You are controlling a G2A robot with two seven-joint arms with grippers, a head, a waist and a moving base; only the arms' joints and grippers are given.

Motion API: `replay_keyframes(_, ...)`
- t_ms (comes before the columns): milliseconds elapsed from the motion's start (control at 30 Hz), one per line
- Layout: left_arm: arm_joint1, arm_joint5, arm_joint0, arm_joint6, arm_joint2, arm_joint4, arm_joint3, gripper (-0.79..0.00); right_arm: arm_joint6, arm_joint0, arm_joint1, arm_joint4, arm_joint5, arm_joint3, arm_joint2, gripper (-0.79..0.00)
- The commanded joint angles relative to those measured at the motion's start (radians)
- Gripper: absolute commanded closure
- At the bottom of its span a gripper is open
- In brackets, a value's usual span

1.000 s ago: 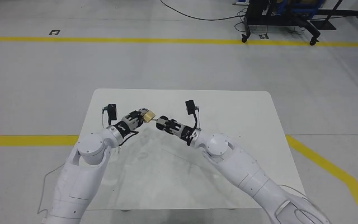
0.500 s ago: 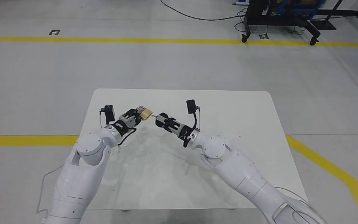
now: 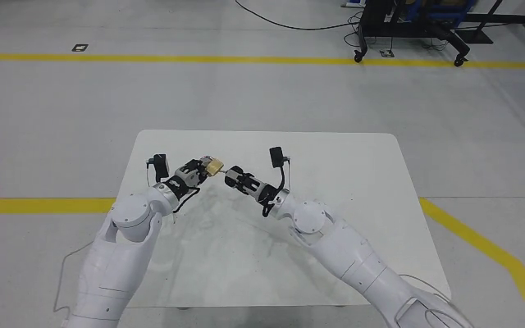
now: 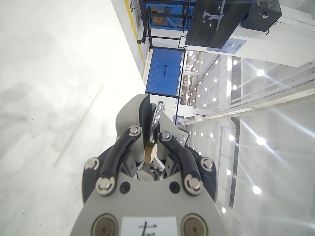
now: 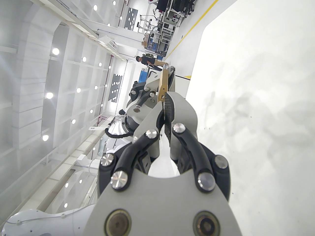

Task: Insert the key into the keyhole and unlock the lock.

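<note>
My right fingers (image 5: 182, 114) have edged closer, clenched on the thin silver key (image 3: 222, 170); my left fingers (image 4: 128, 121) clamp the small brass padlock (image 4: 149, 152) above the white worktop (image 3: 344, 213), its keyhole end turned towards the key

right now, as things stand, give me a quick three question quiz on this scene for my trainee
1. True or false: the lock lies flat on the table.
2. Fill in: the right hand is shut on the ___.
3. Which one holds the lock? A) left hand B) right hand C) neither

Key:
1. False. It is held up above the table.
2. key
3. A
</note>
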Motion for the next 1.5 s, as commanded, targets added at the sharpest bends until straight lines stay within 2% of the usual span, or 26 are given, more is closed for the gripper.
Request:
replay_keyframes(0, 0.000, 0.001, 0.000, 0.002, -0.001, -0.001, 0.000, 0.000, 0.000, -0.001, -0.003, -0.005, -0.001, 0.003, -0.002, 0.000)
replay_keyframes(767, -0.003, 0.014, 0.001, -0.005, -0.007, -0.054, 0.006, 0.000, -0.045, -0.028, -0.031, -0.031, -0.024, 0.011, 0.042, 0.000)
replay_keyframes(1100, -0.003, 0.012, 0.001, -0.008, -0.008, -0.062, 0.009, 0.000, 0.008, -0.023, -0.048, -0.040, -0.024, 0.026, 0.025, 0.000)
replay_keyframes(1467, -0.001, 0.013, -0.002, -0.030, 0.000, -0.040, 0.006, 0.000, 0.013, -0.022, -0.056, -0.051, -0.039, 0.038, 0.051, 0.000)
